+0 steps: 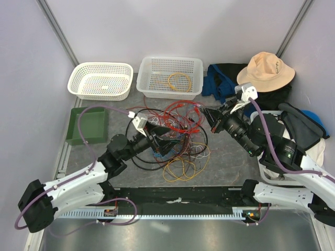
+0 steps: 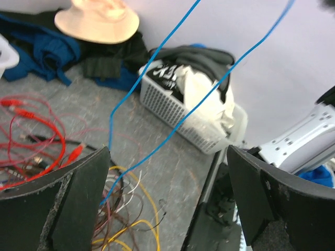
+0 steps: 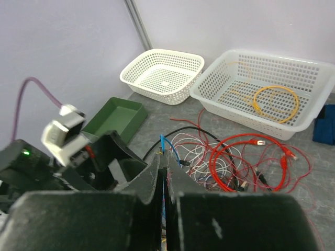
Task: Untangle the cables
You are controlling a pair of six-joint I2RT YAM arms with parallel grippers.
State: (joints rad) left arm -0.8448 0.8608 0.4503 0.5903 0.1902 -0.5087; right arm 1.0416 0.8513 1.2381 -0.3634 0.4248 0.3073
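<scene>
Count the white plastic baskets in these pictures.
3. One basket at the back left, another basket at the back centre holding a coiled yellow cable, a third basket at the right, filled with clothes, mostly hidden in the top view.

The cables lie in one tangled heap on the worktop: red, black, white and yellow loops crossing. A blue wire rises stretched from it.

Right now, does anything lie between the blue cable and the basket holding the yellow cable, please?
Yes: red cable loops lie on the table between the blue cable and the basket.
</scene>
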